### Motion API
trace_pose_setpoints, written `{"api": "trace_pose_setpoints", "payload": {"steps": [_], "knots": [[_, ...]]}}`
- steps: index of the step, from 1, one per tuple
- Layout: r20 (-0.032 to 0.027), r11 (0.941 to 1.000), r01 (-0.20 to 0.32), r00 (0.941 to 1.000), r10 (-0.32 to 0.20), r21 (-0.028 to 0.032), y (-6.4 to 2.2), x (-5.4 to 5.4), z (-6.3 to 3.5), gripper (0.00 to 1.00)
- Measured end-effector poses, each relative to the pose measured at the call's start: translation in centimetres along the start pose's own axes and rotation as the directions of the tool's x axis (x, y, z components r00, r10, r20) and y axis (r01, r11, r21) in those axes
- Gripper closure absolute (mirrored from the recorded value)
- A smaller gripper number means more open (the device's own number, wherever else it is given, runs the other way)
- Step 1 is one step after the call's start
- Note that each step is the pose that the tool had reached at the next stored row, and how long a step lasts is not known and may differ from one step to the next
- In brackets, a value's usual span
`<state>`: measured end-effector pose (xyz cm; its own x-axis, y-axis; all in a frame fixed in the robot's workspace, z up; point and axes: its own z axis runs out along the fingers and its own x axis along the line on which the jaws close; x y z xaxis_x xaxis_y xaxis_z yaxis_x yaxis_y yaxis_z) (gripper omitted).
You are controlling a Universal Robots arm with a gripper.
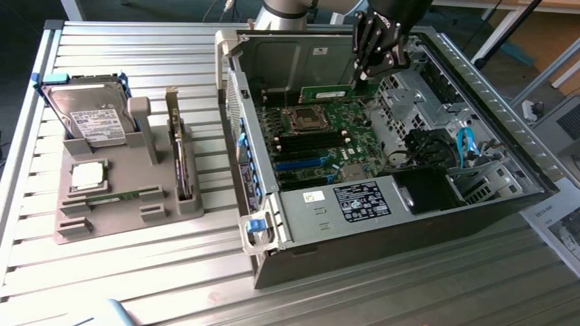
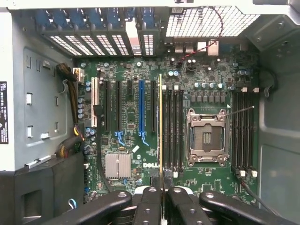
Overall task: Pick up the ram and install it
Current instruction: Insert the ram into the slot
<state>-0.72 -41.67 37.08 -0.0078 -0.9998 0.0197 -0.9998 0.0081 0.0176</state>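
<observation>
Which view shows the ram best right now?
Exterior view: the ram shows its long green face there, held by the gripper over the motherboard. The wrist view catches the ram edge-on, as a thin line between the fingers, running alongside the memory slots.

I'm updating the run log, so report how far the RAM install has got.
Done: the ram is picked up, clamped in the gripper inside the open computer case. In hand: it hangs edge-down above the motherboard, running parallel to the memory slots beside the processor socket. Left: it is not yet seated in a slot.
</observation>
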Motion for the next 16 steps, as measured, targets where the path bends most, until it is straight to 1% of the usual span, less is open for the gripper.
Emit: {"api": "trace_pose_setpoints", "payload": {"steps": [4,7,11,16], "knots": [[0.0005,1.0000,-0.002,1.0000,0.002,0.0001,0.00,0.0,0.06,0.88],[0.0019,1.0000,-0.003,1.0000,0.003,0.0000,-0.01,0.0,0.44,0.88],[0.0022,1.0000,-0.009,1.0000,0.009,-0.0002,-0.03,0.0,1.15,0.88],[0.0028,0.9990,-0.045,0.9990,0.045,-0.0009,-0.05,0.0,2.25,0.88]]}}
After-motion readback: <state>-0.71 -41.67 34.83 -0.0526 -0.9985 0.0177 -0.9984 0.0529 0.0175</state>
